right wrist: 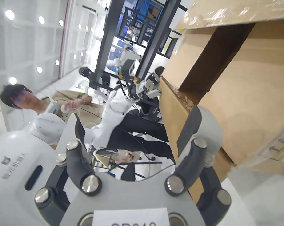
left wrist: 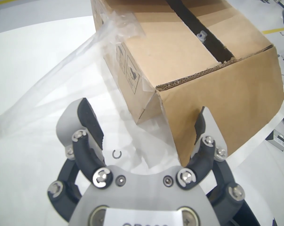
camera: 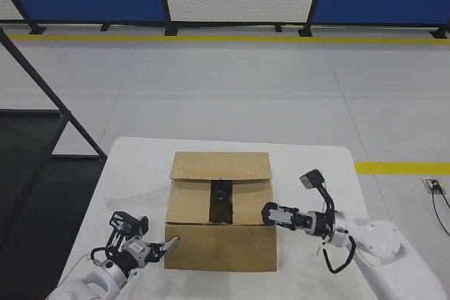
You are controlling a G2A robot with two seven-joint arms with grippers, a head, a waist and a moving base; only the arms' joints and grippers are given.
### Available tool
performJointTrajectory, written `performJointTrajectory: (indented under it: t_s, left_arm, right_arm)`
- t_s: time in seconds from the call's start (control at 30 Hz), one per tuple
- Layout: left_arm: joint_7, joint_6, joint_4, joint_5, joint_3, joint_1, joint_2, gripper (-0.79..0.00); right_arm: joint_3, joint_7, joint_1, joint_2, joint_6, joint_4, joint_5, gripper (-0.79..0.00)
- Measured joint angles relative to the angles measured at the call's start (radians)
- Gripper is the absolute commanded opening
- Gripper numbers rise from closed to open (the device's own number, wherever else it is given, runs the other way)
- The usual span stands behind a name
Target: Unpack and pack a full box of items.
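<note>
Left gripper (left wrist: 144, 109) jaws wide apart, low over white table (left wrist: 26, 48), at the near corner of the cardboard box (left wrist: 170, 55). Top flaps mostly closed, with a dark gap (left wrist: 191, 17) between them and a small pale item (left wrist: 201, 35) in it. Clear plastic film (left wrist: 62, 66) trails from the box side onto the table.

I read the box (camera: 221, 225) as matt brown corrugated cardboard, with raw, ragged flutes at the cut edges. Clear glossy plastic film (left wrist: 62, 66) mid-left in the left wrist view. Table (camera: 135, 172) is smooth matt white. Left gripper (left wrist: 144, 108): brushed metal, black rubber pads (left wrist: 91, 121).
</note>
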Motion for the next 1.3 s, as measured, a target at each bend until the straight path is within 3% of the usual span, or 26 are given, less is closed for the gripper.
performJointTrajectory:
  t_s: [0.17,0.4,1.03,1.3]
  left_arm:
    - [0.000,0.000,0.000,0.000,0.000,0.000,0.000,0.000]
    - [0.000,0.000,0.000,0.000,0.000,0.000,0.000,0.000]
    - [0.000,0.000,0.000,0.000,0.000,0.000,0.000,0.000]
    - [0.000,0.000,0.000,0.000,0.000,0.000,0.000,0.000]
  right_arm:
    - [-0.054,-0.038,0.093,-0.021,0.108,0.093,0.028,0.000]
    - [-0.154,-0.203,0.191,-0.057,0.214,0.171,-0.098,0.000]
    - [-0.207,-0.558,0.276,-0.133,0.144,0.228,-0.116,0.000]
    - [-0.236,-0.690,0.344,-0.167,0.214,0.263,-0.191,0.000]
